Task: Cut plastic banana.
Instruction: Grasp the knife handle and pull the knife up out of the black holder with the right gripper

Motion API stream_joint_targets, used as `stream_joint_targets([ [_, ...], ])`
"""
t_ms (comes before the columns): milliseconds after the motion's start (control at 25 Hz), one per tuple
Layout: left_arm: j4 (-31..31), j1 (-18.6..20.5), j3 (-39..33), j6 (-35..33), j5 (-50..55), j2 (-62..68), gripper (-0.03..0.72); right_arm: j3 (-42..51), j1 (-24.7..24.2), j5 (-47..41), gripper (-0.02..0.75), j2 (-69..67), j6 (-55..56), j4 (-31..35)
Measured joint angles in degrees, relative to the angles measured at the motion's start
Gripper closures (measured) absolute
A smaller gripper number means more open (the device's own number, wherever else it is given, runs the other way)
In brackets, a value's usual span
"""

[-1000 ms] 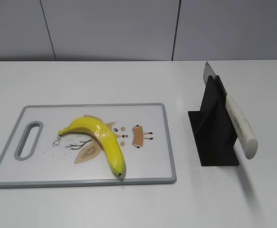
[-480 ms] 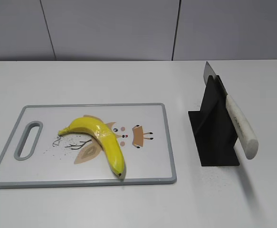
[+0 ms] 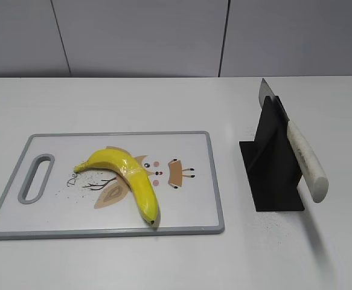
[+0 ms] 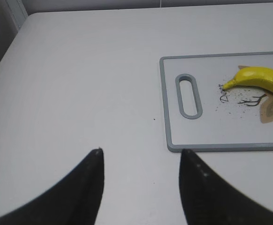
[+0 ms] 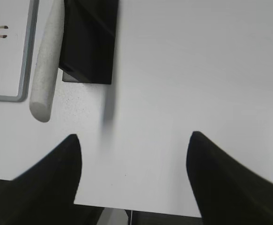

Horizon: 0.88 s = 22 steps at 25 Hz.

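Left claw (image 4: 141, 161) is hanging open and empty over the bench (image 3: 103, 260) near its left edge. One board (image 3: 188, 211) is lying left of centre, one banana (image 3: 127, 178) resting curved on it. Banana is probably light, stiff, slick; likely best pinned near the stem end. One knife (image 3: 302, 157) is leaning in one stand (image 3: 272, 163) toward the right edge; handle looks grippable. Right claw (image 5: 134, 161) is open, empty.
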<state>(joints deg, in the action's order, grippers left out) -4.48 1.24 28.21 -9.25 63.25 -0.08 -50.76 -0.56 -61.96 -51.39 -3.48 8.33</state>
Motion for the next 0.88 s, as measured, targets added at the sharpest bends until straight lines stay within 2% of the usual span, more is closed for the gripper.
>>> stream_joint_targets([
  [200, 0.0, 0.0, 0.0, 0.0, 0.0, 0.0, 0.189, -2.6, 2.5, 0.1, 0.209, -7.1, 0.2, -0.2],
  [600, 0.0, 0.0, 0.0, 0.0, 0.0, 0.0, 0.189, -7.7, 18.4, -0.5, 0.210, -19.8, 6.4, -1.2],
  [720, 0.0, 0.0, 0.0, 0.0, 0.0, 0.0, 0.189, -8.7, 19.6, -1.1, 0.210, -22.9, 10.3, -1.7],
  [880, 0.0, 0.0, 0.0, 0.0, 0.0, 0.0, 0.189, -8.8, 19.6, 2.4, 0.211, -25.5, 15.7, -2.2],
])
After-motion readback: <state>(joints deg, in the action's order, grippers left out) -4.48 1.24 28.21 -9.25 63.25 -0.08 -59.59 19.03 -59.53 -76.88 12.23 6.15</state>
